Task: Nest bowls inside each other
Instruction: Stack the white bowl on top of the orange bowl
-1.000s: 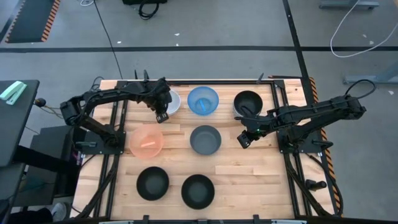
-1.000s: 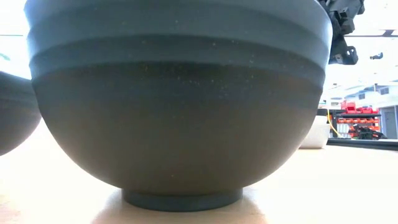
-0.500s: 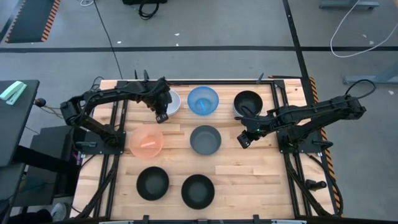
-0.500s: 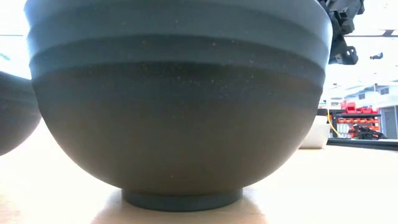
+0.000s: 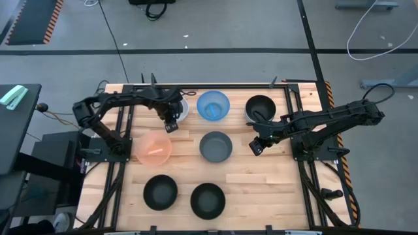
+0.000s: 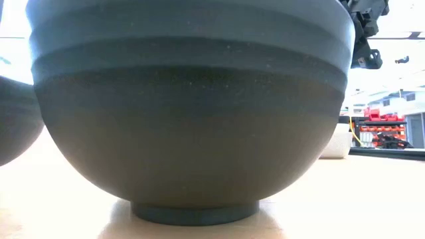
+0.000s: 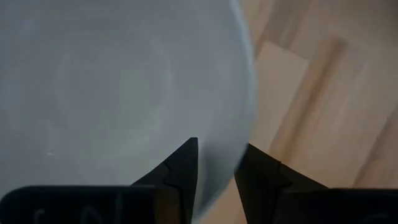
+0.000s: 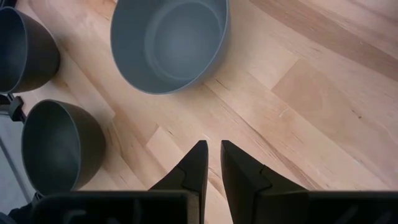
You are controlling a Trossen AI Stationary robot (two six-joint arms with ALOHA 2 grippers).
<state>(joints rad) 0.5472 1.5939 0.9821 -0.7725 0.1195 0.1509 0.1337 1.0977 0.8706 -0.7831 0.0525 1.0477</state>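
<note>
Left wrist view: a white bowl (image 7: 118, 93) fills most of the frame, its pale inside facing the camera and its curved rim edge running beside bare wooden table (image 7: 323, 106). The left gripper (image 7: 216, 165) straddles that rim, one dark finger (image 7: 183, 168) over the bowl's inside, the other over the table. A narrow gap separates fingers and rim.

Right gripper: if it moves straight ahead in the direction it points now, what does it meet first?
Probably the bare wooden table; the right gripper points down at open boards. The round dark grey plastic bowl lies further along and to the side, though depth is unclear.
</note>
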